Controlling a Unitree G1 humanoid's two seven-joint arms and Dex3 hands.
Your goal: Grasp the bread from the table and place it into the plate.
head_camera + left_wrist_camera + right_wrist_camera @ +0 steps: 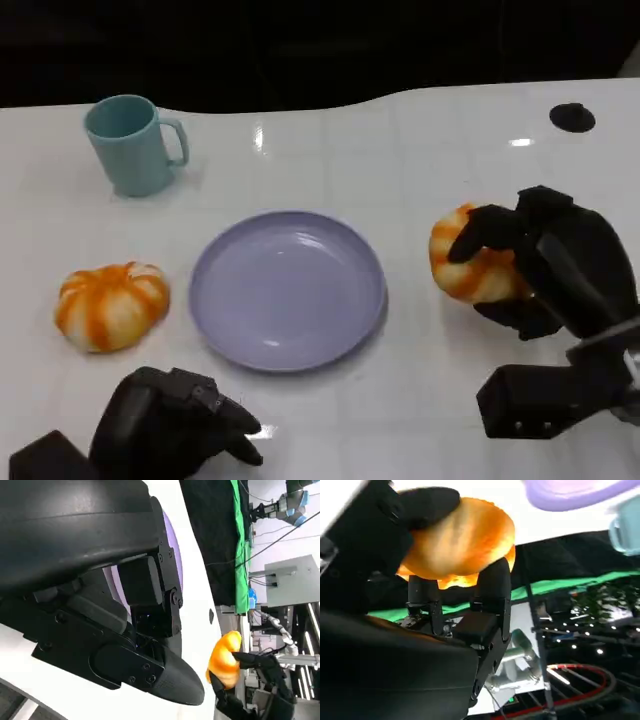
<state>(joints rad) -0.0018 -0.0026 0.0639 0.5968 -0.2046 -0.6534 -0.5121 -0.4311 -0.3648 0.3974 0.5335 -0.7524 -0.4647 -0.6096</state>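
bread (468,262) gripped in right robot hand (535,262), beside plate (288,289)

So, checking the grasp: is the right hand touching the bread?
Touching. The right wrist view shows the right hand with fingers wrapped against the bread.

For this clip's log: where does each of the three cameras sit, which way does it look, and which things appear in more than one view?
Head view: high on the robot, looking down at the white table with plate, cup, second bread; left hand and right hand show.
Left wrist view: behind the left hand, facing across the plate toward the right hand.
Right wrist view: behind the right hand, facing the held bread.
Shared: the held bread and plate appear in all three.
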